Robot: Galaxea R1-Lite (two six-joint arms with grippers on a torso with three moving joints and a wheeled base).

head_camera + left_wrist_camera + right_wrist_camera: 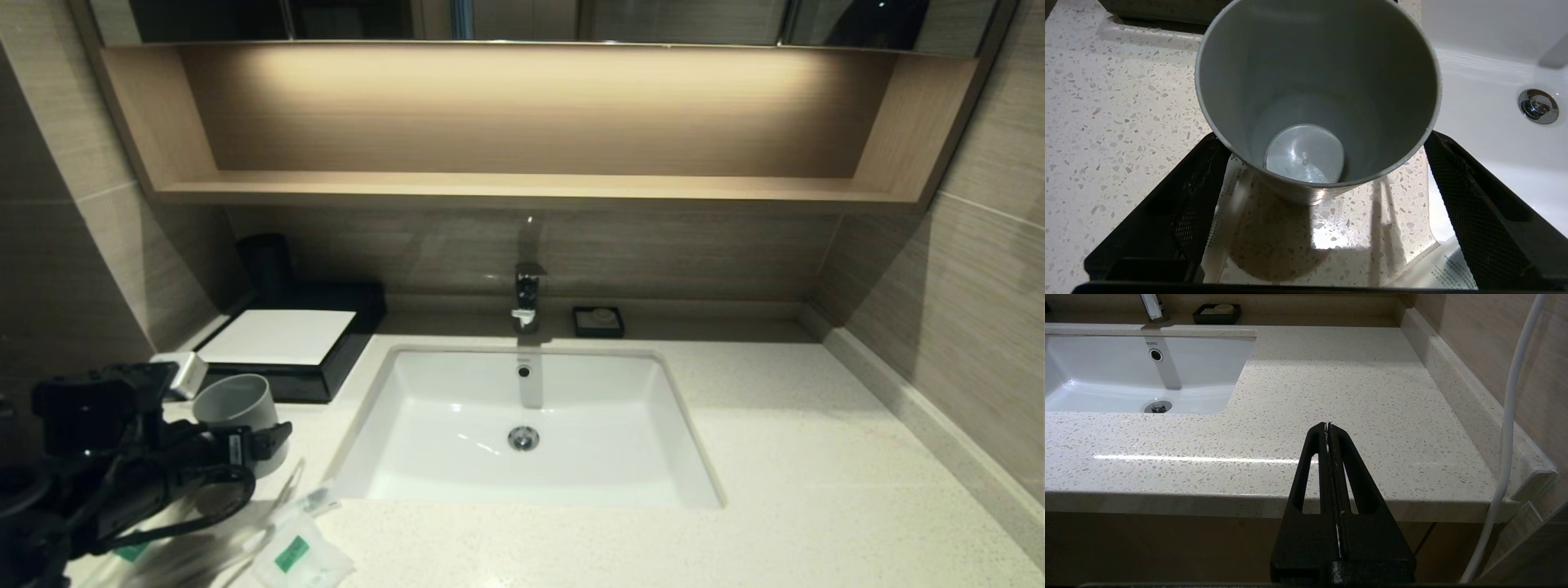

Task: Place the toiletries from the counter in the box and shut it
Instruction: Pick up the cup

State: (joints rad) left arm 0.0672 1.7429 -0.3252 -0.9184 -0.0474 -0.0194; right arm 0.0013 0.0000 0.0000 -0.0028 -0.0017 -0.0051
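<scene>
The toiletries lie at the counter's front left: a white sachet with a green label and clear-wrapped sticks. One wrapped stick and a printed wrapper lie below my left gripper. That gripper is open, with its fingers on either side of an upright grey cup; I cannot tell whether they touch it. The black box with its white top panel stands behind the cup. My right gripper is shut and empty over the counter's front edge.
The white sink with its tap is set in the middle. A small black soap dish stands at the back wall and a dark cylinder behind the box. A wooden shelf hangs above. A white cable runs by the right wall.
</scene>
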